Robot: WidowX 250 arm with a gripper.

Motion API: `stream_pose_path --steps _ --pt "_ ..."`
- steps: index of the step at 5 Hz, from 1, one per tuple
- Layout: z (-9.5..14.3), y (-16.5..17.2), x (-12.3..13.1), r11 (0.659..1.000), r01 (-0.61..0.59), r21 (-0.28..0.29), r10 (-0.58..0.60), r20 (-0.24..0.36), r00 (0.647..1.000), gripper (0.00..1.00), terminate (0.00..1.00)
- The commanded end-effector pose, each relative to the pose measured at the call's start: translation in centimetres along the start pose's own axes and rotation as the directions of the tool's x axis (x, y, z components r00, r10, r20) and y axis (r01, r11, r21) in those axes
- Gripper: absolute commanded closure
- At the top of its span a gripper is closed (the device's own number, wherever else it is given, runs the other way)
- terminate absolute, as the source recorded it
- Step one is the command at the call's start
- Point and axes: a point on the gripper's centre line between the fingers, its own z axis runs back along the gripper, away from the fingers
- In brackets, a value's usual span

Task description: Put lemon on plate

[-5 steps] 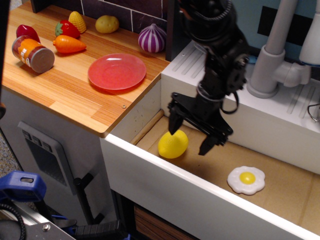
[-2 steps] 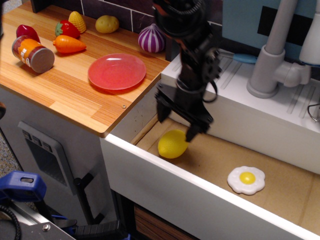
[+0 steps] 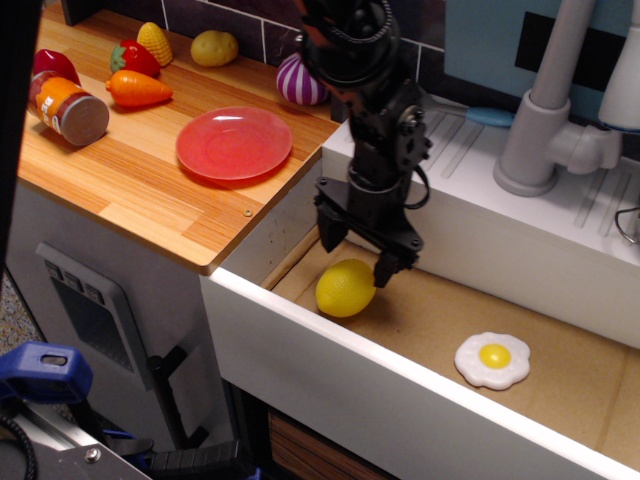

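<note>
The bright yellow lemon (image 3: 346, 288) lies on the brown floor of the sink basin (image 3: 560, 370), near its left wall. My black gripper (image 3: 357, 258) hangs open just above and slightly behind the lemon, its two fingers spread to either side of the lemon's top. It holds nothing. The round red-pink plate (image 3: 234, 143) sits empty on the wooden counter (image 3: 130, 180), up and to the left of the basin.
A fried egg toy (image 3: 493, 360) lies in the basin to the right. On the counter are a can (image 3: 66, 107), carrot (image 3: 138, 89), strawberry (image 3: 134, 57), corn (image 3: 154, 42), potato (image 3: 214, 47) and purple onion (image 3: 300, 77). A grey faucet (image 3: 545, 110) stands at the back right.
My gripper has moved left across the basin, from right of the lemon to over it, and has narrowed a little. The lemon has not moved.
</note>
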Motion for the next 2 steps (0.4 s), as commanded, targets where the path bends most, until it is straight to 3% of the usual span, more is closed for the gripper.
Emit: stream_pose_path --steps 1,2 --pt "0.01 0.38 -0.37 1.0 -0.011 -0.007 0.011 0.018 1.0 0.0 0.0" --pt "-0.54 0.45 -1.2 1.0 -0.015 -0.025 0.016 0.028 0.999 0.0 0.0"
